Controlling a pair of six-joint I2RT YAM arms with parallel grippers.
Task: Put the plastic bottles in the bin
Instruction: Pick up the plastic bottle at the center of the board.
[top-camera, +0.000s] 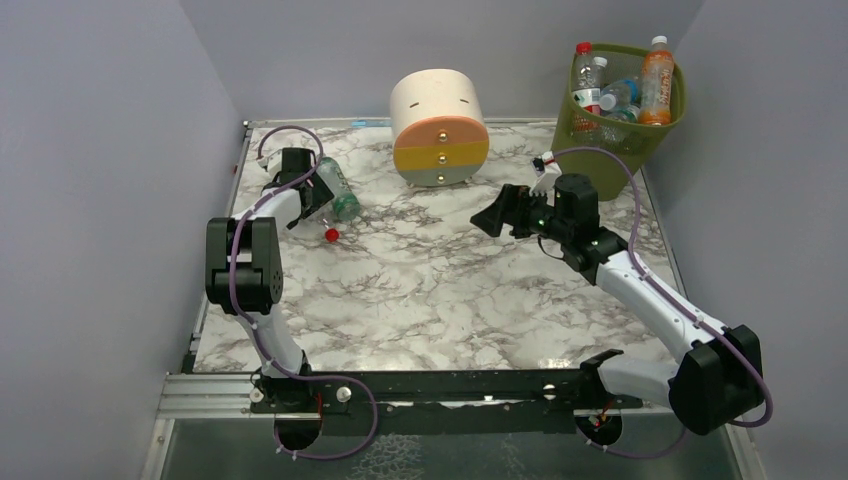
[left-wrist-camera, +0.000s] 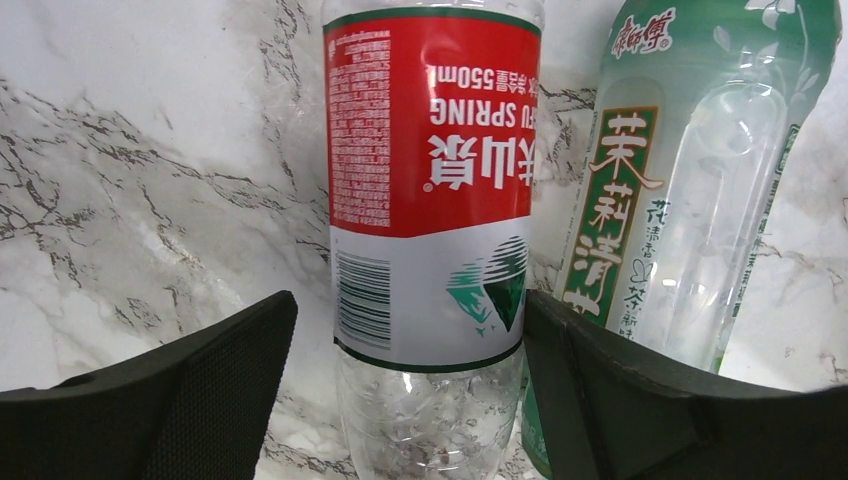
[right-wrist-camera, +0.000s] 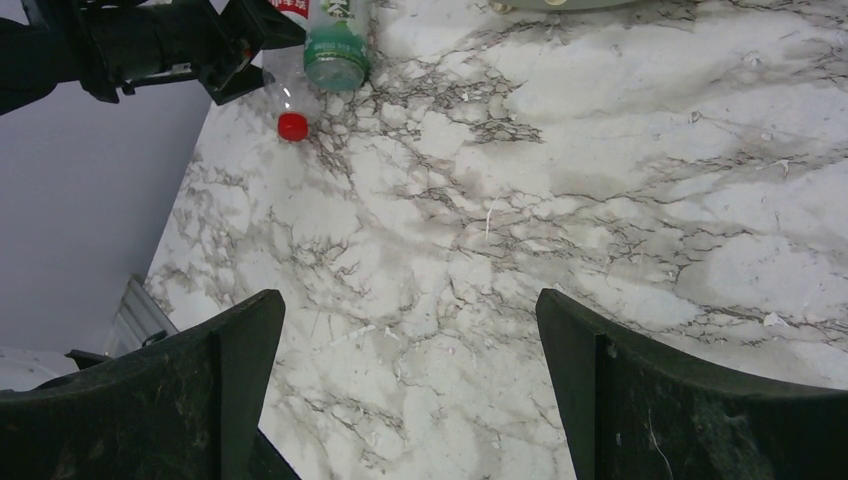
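As it lies flat, red-label bottle (left-wrist-camera: 430, 200) shows clear, red-capped | left hand (left-wrist-camera: 408, 310) open astride it | right hand (right-wrist-camera: 407, 300) open

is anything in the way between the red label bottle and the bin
Yes: the round drawer unit stands roughly between the red-label bottle, at far left, and the bin, in the far right corner.

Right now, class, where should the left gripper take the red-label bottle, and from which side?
Across the round body at the label's lower edge, coming from above. The red-label bottle lies flat on the table, and the left gripper straddles it with open jaws; one finger sits between it and the green bottle.
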